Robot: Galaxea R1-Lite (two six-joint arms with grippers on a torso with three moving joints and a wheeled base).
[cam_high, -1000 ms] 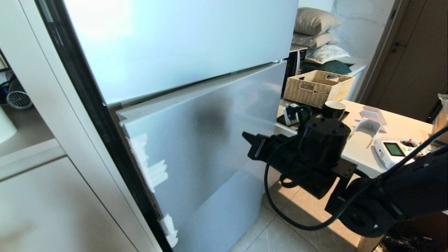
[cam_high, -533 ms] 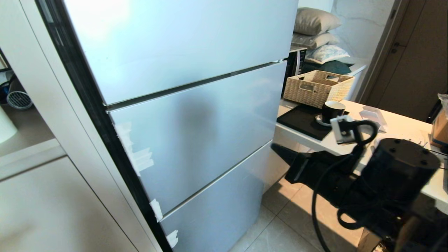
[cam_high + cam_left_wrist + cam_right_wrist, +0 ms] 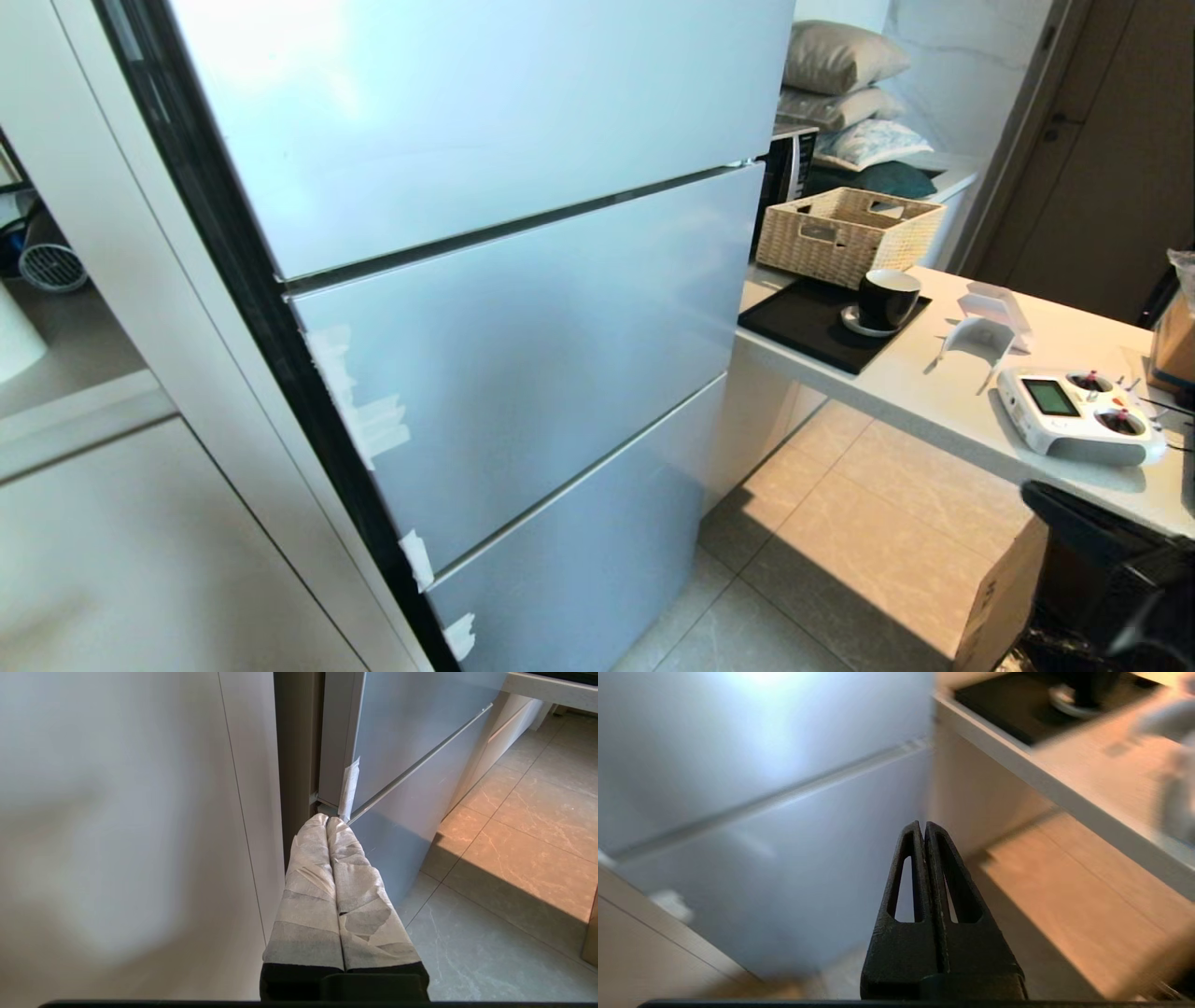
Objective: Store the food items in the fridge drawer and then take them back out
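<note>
Right gripper (image 3: pixel 924 828) withdrawn; fridge (image 3: pixel 523 308) shut, tiled floor (image 3: pixel 868 551).

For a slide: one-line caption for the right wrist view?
Right gripper shut and empty, pointing at the closed fridge beside the counter.

Three fridge fronts (image 3: pixel 523 373), one basket (image 3: pixel 848 233), one cup (image 3: pixel 887 299), four pillows (image 3: pixel 840 56).
</note>
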